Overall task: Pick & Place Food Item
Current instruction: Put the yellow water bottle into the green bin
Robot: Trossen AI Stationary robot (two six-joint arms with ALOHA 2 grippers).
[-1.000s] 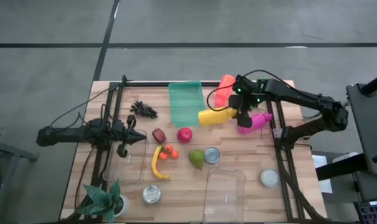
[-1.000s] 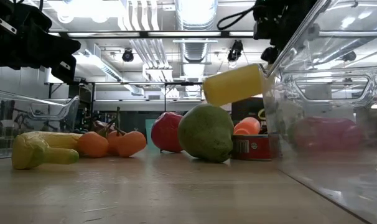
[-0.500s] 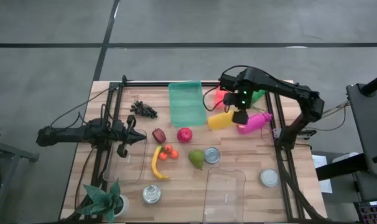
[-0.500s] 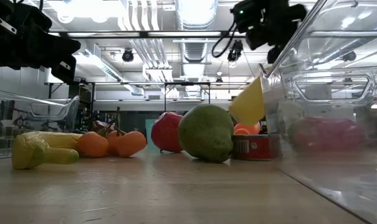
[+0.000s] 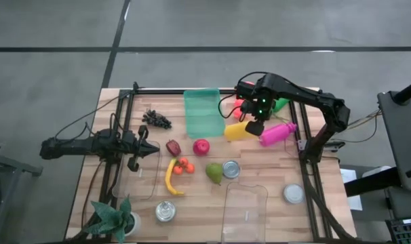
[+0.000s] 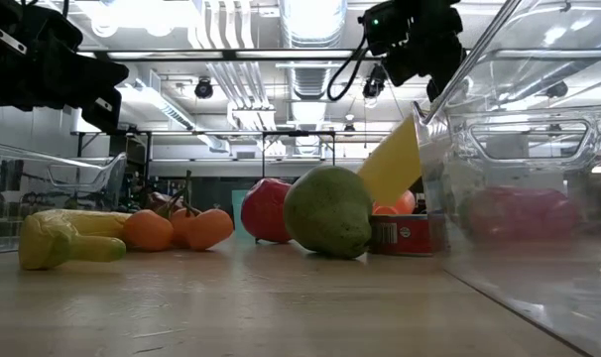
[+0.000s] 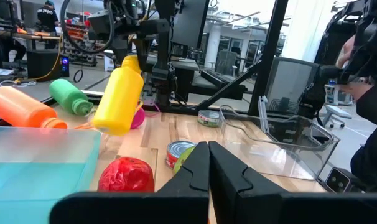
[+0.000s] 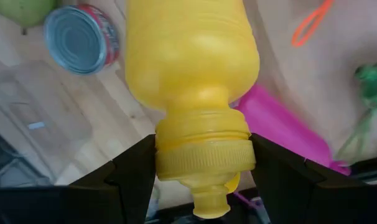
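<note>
Near edge of the counter (image 5: pixel 273 173): clear tub (image 5: pixel 245 210), then pear (image 5: pixel 213 172) and can (image 5: pixel 230 169). Left gripper (image 5: pixel 150 150) closed, empty, left side. Further back we see right gripper (image 5: pixel 257 124) clamped on yellow bottle's (image 5: pixel 237 129) cap end, bottle tilted above counter, pink bottle (image 5: pixel 278 132) just right.

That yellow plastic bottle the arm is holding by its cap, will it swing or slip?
The yellow plastic bottle hangs tilted from the right gripper, held only at its neck, so it may swing. Its smooth, round body would probably roll if set down sideways. It looks stiff.
</note>
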